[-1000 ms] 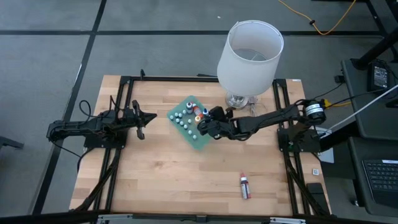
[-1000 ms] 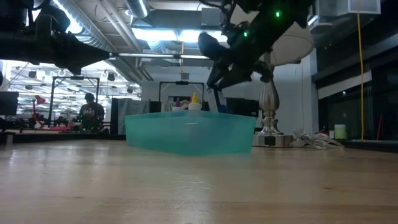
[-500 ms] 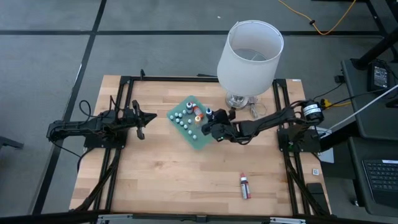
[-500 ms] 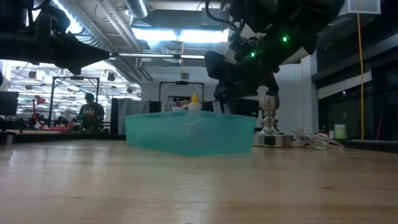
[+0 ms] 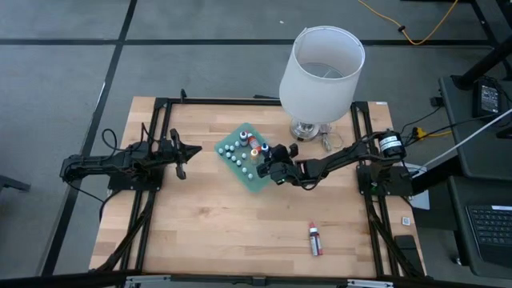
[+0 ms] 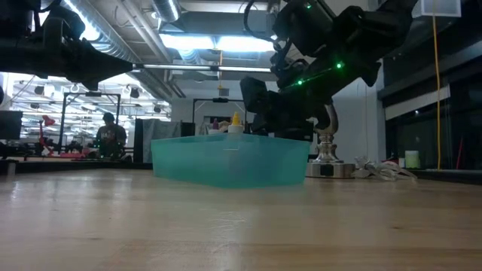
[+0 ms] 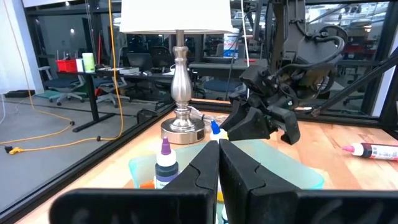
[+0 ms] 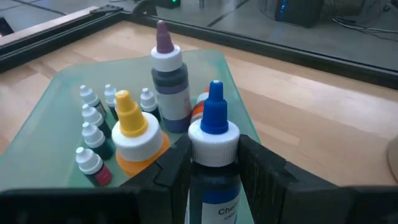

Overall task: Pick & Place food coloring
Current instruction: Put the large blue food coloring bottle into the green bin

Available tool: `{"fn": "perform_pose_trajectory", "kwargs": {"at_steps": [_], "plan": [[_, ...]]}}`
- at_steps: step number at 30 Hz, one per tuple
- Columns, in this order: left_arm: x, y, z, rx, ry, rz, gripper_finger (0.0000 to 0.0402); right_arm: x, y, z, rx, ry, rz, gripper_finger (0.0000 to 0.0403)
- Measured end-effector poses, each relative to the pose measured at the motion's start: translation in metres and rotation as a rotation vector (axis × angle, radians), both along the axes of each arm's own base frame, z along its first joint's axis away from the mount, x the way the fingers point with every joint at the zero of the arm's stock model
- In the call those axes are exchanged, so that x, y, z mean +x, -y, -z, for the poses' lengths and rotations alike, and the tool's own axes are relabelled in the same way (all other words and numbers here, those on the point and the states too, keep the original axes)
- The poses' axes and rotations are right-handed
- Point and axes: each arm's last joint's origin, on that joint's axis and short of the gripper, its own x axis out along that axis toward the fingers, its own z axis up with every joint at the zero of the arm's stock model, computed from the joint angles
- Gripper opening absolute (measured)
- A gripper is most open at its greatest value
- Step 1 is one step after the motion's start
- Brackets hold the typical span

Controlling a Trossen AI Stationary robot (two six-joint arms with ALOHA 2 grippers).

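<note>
A green tray point(image 5: 258, 182) near the table's middle holds the food coloring: a purple-tipped bottle point(image 8: 169, 74), an orange bottle with a yellow tip point(image 8: 132, 129) and several tiny white-capped ones point(image 8: 92, 132), all standing upright. My right gripper point(image 8: 214, 155) is at the tray's right corner, shut on a blue-tipped bottle point(image 8: 214, 124). My left gripper point(image 5: 192, 150) waits shut, left of the tray. A red bottle point(image 5: 315, 240) lies on its side on the wood near the front right. My right gripper pinches the blue-tipped bottle between its two fingers point(image 8: 173, 163), on the dark body just under the white collar point(image 8: 214, 144). The fingers come from the table's right side, slanting a little downward. The bottle stands upright in the hold; its base is out of the picture.
A lamp with a large white shade point(image 5: 322, 60) stands on a metal base point(image 6: 325, 162) just behind the tray and over my right arm. The tray's walls point(image 6: 230, 159) rise around the bottles. Bare wood lies toward the near edge.
My right gripper has come down with the blue-tipped bottle, from above the tray to the height of its rim at the right corner, and has tipped toward level. It stays shut on the bottle.
</note>
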Motion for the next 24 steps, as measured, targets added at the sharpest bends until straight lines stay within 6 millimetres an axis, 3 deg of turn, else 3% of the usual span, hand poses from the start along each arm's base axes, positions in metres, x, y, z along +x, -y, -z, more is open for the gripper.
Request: {"fn": "perform_pose_trajectory", "kwargs": {"at_steps": [11, 24], "plan": [[0.0, 0.0, 0.0, 0.0, 0.0, 0.0, 0.0011, 0.0008, 0.0003, 0.0015, 0.013, -0.009, -0.025, 0.013], [0.0, 0.0, 0.0, 0.0, 0.0, 0.0, 0.0012, 0.0059, -0.0008, -0.006, -0.011, -0.033, -0.075, 0.0197]]}}
